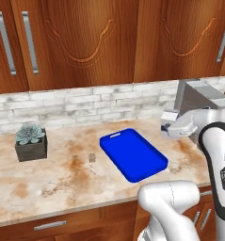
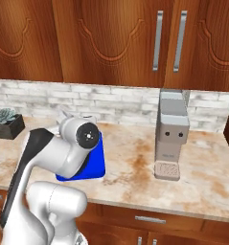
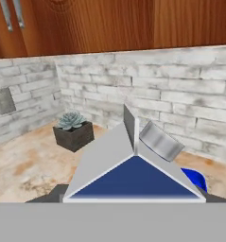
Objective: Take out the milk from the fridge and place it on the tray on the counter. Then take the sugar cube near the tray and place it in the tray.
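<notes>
My gripper [image 1: 174, 128] is shut on the milk [image 1: 168, 117], a white carton with a dark blue band, held above the counter [image 1: 62, 179] just right of the tray's far end. The hand view looks down on the gabled top of the milk [image 3: 133, 177], which sits between the two dark fingertips of the gripper [image 3: 133, 197]. The bright blue tray [image 1: 132, 154] lies flat on the counter and a corner of the tray [image 3: 195, 178] peeks out beside the carton. The sugar cube [image 1: 92, 157], a tiny speckled speck, rests left of the tray. The fridge is out of view.
A dark square pot with a succulent [image 1: 30, 141] stands at the counter's left. A grey coffee machine [image 2: 172, 139] stands on the right by the brick backsplash. Wooden cabinets hang overhead. Bare stone lies between the pot and the tray.
</notes>
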Tool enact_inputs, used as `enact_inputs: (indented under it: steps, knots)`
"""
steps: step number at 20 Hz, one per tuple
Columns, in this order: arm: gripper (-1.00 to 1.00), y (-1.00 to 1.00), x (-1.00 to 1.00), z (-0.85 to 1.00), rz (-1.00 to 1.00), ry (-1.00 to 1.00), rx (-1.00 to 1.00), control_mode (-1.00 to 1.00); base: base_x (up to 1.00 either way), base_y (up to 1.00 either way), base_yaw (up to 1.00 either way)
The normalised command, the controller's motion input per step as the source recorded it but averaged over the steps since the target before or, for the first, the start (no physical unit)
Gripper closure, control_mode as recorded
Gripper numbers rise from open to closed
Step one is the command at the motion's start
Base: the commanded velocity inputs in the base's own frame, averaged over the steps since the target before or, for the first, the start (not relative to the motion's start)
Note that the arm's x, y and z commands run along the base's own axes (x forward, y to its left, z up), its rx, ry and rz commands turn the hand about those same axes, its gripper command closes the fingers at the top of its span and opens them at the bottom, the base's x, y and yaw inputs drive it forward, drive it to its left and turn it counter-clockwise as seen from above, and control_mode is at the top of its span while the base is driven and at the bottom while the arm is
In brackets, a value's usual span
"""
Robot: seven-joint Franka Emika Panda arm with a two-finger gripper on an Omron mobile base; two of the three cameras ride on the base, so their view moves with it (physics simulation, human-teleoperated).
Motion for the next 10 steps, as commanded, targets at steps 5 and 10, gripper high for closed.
enact_inputs:
  steps: [5, 10]
  knots:
    - [1.00, 0.23, 0.39, -0.62, 0.01, -0.01, 0.00, -1.00, 0.00, 0.00, 0.00]
    - [1.00, 0.37, 0.53, -0.67, 0.04, -0.03, 0.00, -1.00, 0.00, 0.00, 0.00]
